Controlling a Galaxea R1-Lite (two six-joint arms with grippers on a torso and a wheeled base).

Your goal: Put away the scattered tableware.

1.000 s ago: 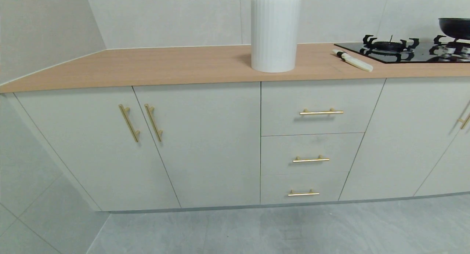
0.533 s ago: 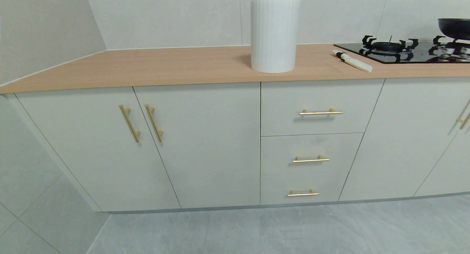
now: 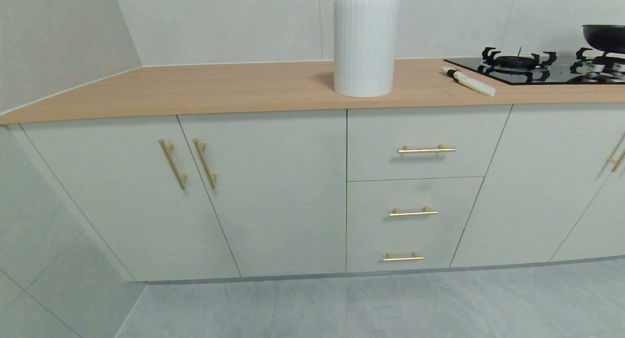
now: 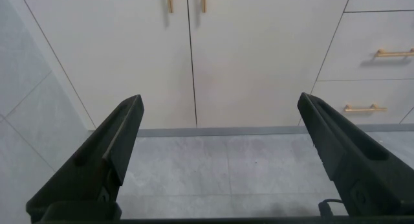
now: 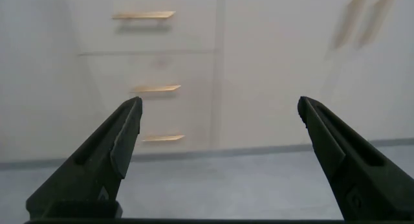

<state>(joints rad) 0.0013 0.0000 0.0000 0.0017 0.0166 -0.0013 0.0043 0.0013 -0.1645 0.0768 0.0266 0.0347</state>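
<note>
The left gripper point(image 4: 220, 100) hangs low with its jaws spread wide and nothing between them, facing the cupboard doors point(image 4: 187, 56) and the floor; the right gripper point(image 5: 219, 101) is just as wide and just as empty, facing the stack of drawers point(image 5: 152, 88). The step in hand looks like the approach. The knife point(image 3: 468, 80) lies flat on the countertop point(image 3: 219, 86), just beside the hob point(image 3: 532, 67) and to the right of the white ribbed container point(image 3: 365, 45), so the right arm is probably the nearer one. It would do best to rise above counter height first, then come down across the slim handle end with its jaws narrowed, staying clear of the hob's pan supports. The head view gives the knife, the container and the pan point(image 3: 605, 35) on the hob, while the wrist views supply the spread of each gripper and the lower cupboard fronts up close.
</note>
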